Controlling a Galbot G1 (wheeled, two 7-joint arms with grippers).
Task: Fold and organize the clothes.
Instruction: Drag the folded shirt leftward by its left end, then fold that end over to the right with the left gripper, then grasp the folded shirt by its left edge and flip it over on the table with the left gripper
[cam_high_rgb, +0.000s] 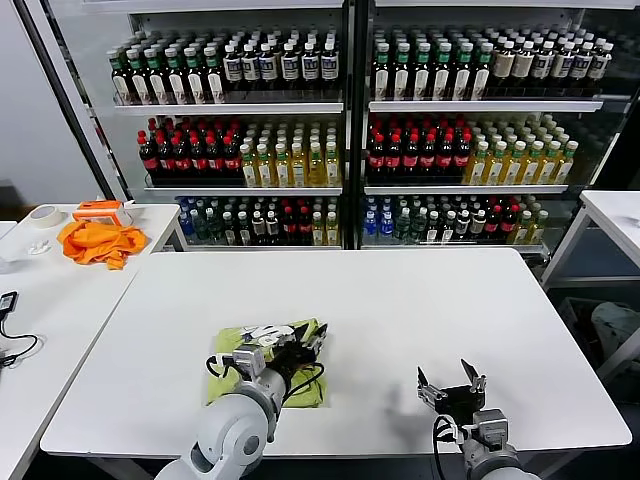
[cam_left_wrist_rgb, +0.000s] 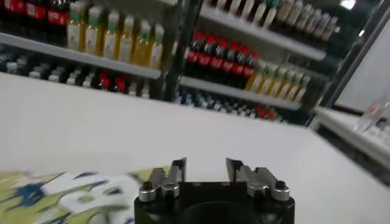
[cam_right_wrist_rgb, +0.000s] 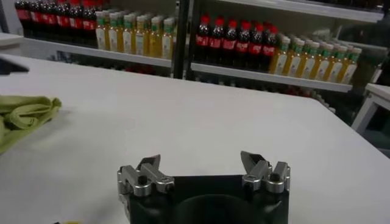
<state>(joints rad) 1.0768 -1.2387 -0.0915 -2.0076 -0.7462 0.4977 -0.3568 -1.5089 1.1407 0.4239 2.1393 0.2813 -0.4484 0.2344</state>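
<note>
The clothes (cam_high_rgb: 262, 368) are one light yellow-green T-shirt lying as a folded bundle near the front left of the white table (cam_high_rgb: 400, 300), with a white and dark patch on top. My left gripper (cam_high_rgb: 308, 343) hovers low at the bundle's far right corner. In the left wrist view this gripper (cam_left_wrist_rgb: 205, 167) is open, with only bare table between its fingers and the clothes (cam_left_wrist_rgb: 67, 195) beside it. My right gripper (cam_high_rgb: 452, 381) waits open near the front right edge, apart from the shirt. The right wrist view shows that gripper (cam_right_wrist_rgb: 204, 161) empty and the clothes (cam_right_wrist_rgb: 24, 115) far off.
A side table on the left holds a bright orange cloth (cam_high_rgb: 98, 242), a tape roll (cam_high_rgb: 44, 215) and a black cable (cam_high_rgb: 12, 345). Shelves of bottles (cam_high_rgb: 340, 140) stand behind the table. Another white table (cam_high_rgb: 615, 215) is at the right.
</note>
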